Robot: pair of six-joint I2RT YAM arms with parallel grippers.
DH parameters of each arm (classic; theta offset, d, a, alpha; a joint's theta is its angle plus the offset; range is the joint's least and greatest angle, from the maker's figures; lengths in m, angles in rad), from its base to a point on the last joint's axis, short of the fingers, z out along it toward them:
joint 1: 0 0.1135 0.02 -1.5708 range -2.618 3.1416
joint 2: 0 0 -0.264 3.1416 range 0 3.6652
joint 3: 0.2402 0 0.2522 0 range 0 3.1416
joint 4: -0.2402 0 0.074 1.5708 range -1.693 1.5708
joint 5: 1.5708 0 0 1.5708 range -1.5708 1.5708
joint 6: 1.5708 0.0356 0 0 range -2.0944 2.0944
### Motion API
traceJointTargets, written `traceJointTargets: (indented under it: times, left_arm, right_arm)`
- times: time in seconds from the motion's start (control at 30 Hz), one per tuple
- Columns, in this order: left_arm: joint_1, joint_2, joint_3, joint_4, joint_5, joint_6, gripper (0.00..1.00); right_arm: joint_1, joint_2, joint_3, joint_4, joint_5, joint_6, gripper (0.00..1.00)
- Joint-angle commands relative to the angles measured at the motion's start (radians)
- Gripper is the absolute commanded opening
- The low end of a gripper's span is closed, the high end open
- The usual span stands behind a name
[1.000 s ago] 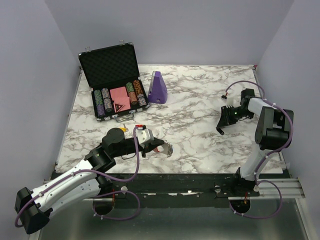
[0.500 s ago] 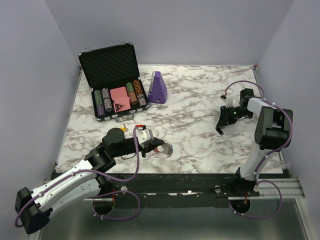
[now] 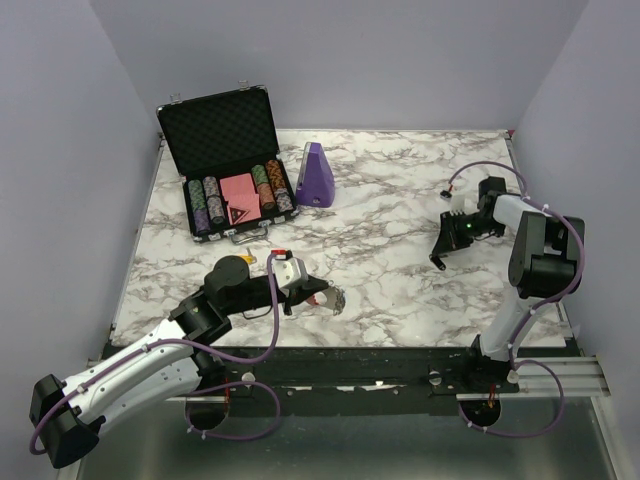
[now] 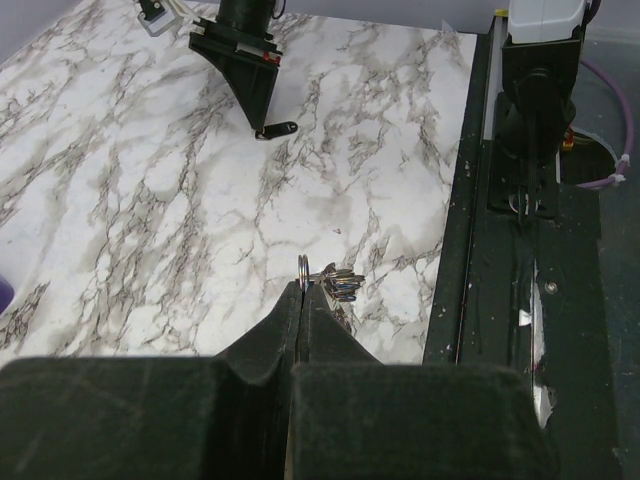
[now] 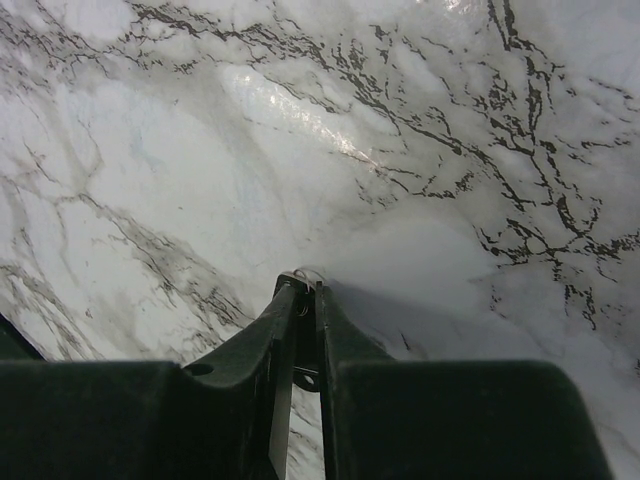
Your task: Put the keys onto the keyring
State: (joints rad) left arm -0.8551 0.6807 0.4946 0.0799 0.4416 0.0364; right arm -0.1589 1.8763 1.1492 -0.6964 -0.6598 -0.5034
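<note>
The left gripper (image 4: 303, 296), clamped shut, held the red-and-silver chain keyring (image 4: 338, 286) steady near the marble desk's (image 4: 150, 200) front edge. Well apart, the nearly closed right gripper (image 5: 300, 287) pinched a slim black key (image 4: 278, 129), apparently ready for threading.

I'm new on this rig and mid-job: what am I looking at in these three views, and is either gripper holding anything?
You are driving two robot arms bolted at the near edge of a marble table. The overhead view looks from above and behind them, with the left arm on its left. The other two views come from a camera on each wrist, looking along that arm's own fingers. The left gripper is shut on the metal part of the keyring. The right gripper is nearly closed, low over the table, and seems to pinch a slim black key. At the back stand an open poker chip case and a purple pyramid-shaped object.
</note>
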Motion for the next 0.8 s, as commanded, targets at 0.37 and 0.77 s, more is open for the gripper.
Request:
traceJointTargets:
  times: [0.37,0.77]
  left_arm:
    - [-0.004,-0.009,0.018,0.018,0.003,0.008,0.0]
    - [-0.002,-0.012,0.021,0.014,0.005,0.011,0.0]
  right_arm:
    - [0.006,0.001,0.035,-0.008,-0.069,-0.006,0.0]
    - [0.006,-0.094,0.011,0.003,-0.104,-0.109,0.0]
